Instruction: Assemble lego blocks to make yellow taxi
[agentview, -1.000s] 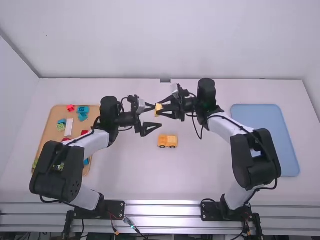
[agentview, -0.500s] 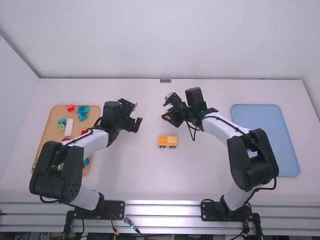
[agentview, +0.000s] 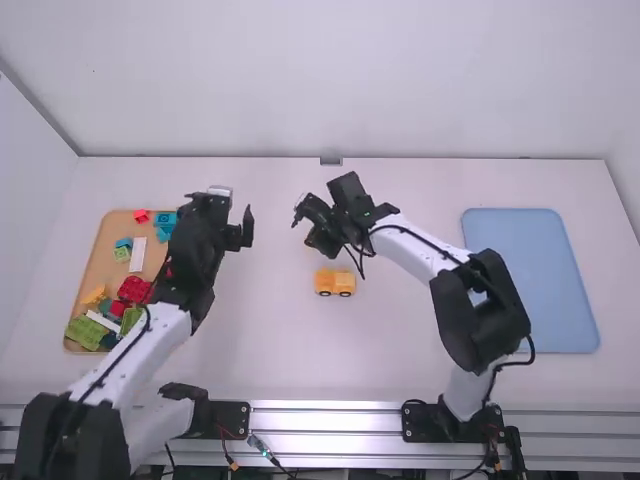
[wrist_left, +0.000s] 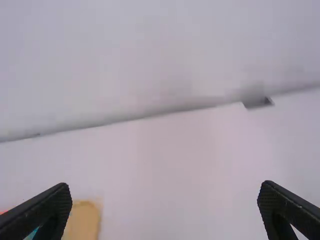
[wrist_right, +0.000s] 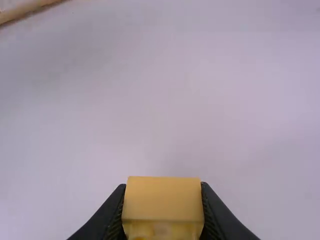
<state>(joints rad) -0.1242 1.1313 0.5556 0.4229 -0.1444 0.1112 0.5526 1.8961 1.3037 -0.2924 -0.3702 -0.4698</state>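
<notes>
In the high view my left gripper (agentview: 236, 222) stands open beside the right edge of the brick tray; the left wrist view shows the same gripper (wrist_left: 165, 189) with nothing between its fingers. My right gripper (agentview: 310, 228) is over the middle of the table, just behind and left of the yellow car body (agentview: 335, 282). That body rests on the table with dark wheels along its near side. Seen from the right wrist, my right gripper (wrist_right: 163, 189) is shut on a yellow block (wrist_right: 162, 201), its smooth face towards the camera.
A wooden tray (agentview: 92, 245) at the left holds loose bricks: red (agentview: 135, 290), green (agentview: 86, 332), blue and white (agentview: 138, 254). The left arm crosses over its right side. A blue tray (agentview: 545, 270) lies at the right.
My left gripper has moved left, away from the right one, towards the brick tray. My right gripper, still holding the yellow block, has shifted left and turned downward. The car body has stayed put.
</notes>
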